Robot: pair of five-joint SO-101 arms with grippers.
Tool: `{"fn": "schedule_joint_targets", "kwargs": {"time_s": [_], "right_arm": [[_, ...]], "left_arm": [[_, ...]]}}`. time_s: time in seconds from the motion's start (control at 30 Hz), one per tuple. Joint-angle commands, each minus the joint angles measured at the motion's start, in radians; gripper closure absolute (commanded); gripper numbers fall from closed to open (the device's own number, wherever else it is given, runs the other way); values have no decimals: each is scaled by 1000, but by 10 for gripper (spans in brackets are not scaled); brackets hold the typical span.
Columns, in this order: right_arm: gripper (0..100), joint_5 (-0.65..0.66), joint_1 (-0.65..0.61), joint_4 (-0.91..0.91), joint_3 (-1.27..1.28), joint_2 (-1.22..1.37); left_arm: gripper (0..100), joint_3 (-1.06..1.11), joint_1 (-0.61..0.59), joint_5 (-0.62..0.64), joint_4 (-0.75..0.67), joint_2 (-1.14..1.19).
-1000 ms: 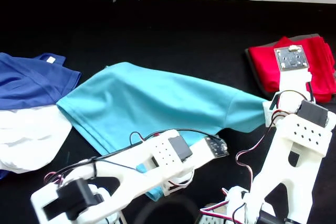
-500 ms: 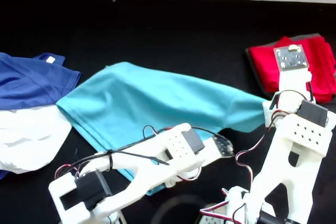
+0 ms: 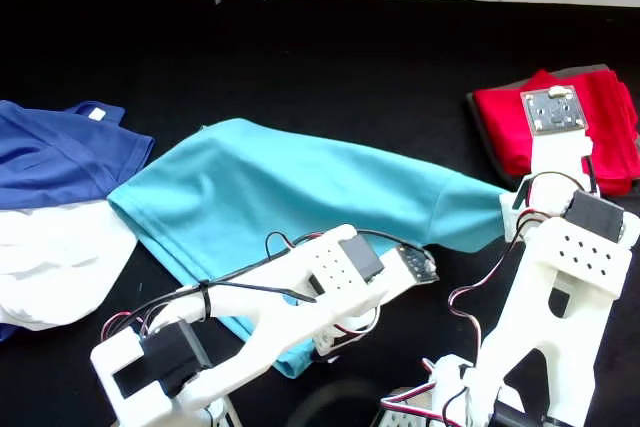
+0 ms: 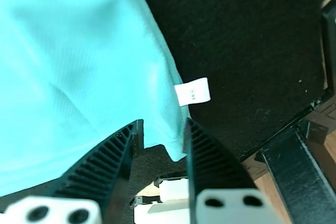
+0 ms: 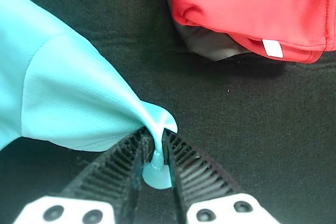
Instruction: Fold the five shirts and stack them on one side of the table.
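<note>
A teal shirt (image 3: pixel 290 197) lies spread across the middle of the table. My right gripper (image 5: pixel 155 153) is shut on the tip of its sleeve (image 5: pixel 84 108), raised above the black table beside the right arm (image 3: pixel 565 237). The left arm (image 3: pixel 330 282) hangs over the shirt's near hem. My left gripper (image 4: pixel 160 135) is open, its fingers standing either side of the hem corner, close to a white label (image 4: pixel 192 91). A folded red shirt (image 3: pixel 590 122) rests on a folded grey one (image 5: pixel 210 45) at the back right. At the left lie a blue shirt (image 3: pixel 60 152) and a white shirt (image 3: pixel 50 262).
The table is covered in black cloth (image 3: pixel 320 57), bare along the back. The table's near edge and a wooden floor (image 4: pixel 294 182) lie just past the teal hem. Red and black cables (image 3: pixel 470 297) run between the two arms.
The left arm has shifted a little to the right and farther over the teal shirt's near hem. The right arm and the shirts have stayed put.
</note>
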Motion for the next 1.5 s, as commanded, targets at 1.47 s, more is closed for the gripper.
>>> {"fn": "schedule_joint_targets", "kwargs": {"time_s": [1.47], "right_arm": [[992,9,-1,4,-8,-8]], "left_arm": [[992,-50,21,18,2,159]]}}
